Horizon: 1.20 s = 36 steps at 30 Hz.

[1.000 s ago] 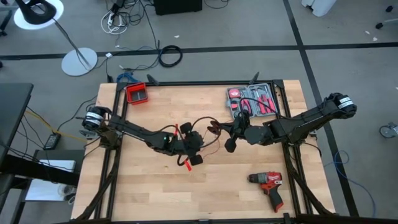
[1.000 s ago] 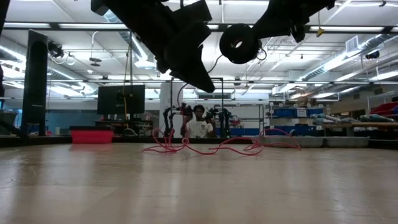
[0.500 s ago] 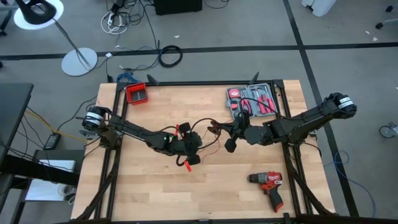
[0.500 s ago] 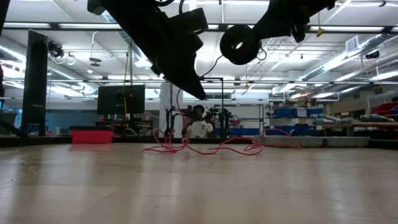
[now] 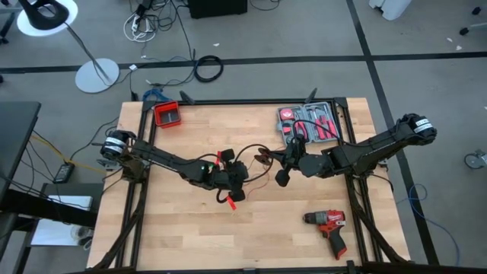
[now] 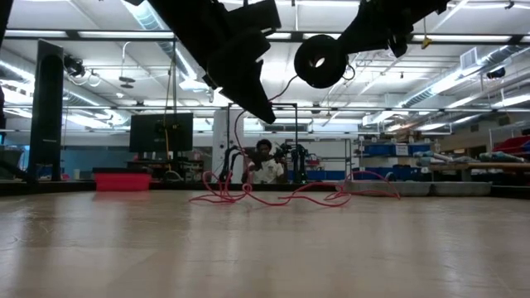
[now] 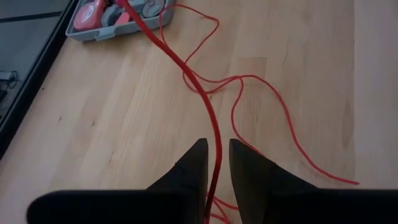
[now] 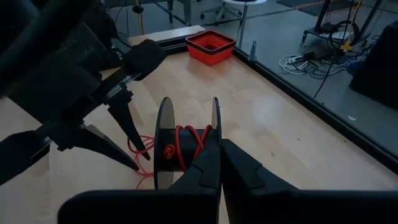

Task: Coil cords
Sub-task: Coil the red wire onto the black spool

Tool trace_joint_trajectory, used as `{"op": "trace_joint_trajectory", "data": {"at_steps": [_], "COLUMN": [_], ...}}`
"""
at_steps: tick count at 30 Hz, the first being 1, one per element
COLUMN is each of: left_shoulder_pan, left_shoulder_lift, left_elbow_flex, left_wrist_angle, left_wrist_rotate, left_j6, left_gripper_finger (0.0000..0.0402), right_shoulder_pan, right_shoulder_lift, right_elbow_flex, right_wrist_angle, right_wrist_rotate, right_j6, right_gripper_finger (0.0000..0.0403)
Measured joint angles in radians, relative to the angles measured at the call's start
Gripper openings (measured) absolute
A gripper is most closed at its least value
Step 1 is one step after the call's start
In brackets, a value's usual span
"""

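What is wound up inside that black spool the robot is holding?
Red cord is wrapped around the middle of the black spool, between its two discs. The right gripper covers the lower part, so the amount there is hidden.

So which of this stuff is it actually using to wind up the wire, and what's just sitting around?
In use:
- red cord, running loosely between the left gripper's fingers
- black spool with cord wound on it, held by the right gripper

Lying about:
- red drill
- tool case
- red bin
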Motion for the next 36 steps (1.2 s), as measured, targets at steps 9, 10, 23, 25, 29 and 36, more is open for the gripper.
{"op": "trace_joint_trajectory", "data": {"at_steps": [9,10,23,25,29,36], "left_shoulder_pan": [0.000,0.000,0.000,0.000,0.000,0.000], "left_shoulder_lift": [-0.034,-0.042,-0.049,-0.049,-0.049,-0.048], "left_elbow_flex": [0.001,0.001,0.001,0.000,0.000,0.000], "left_wrist_angle": [-0.030,-0.030,-0.039,-0.044,-0.042,-0.044], "left_wrist_rotate": [0.029,0.029,0.032,0.032,0.032,0.022], "left_j6": [0.002,0.002,-0.005,-0.005,-0.005,-0.019], "left_gripper_finger": [0.0067,0.0067,0.0066,0.0066,0.0063,0.0013], "right_shoulder_pan": [0.000,0.000,0.000,0.000,0.000,0.000], "right_shoulder_lift": [0.000,0.000,0.000,0.000,0.000,0.000], "right_elbow_flex": [0.000,0.000,0.000,0.000,0.000,0.000], "right_wrist_angle": [0.001,0.003,0.003,0.003,0.003,0.005], "right_wrist_rotate": [0.000,0.000,0.000,0.000,0.000,0.000], "right_j6": [0.000,0.001,0.001,0.001,0.001,0.001], "right_gripper_finger": [0.0000,0.0000,0.0000,0.0000,0.0000,0.0000]}}
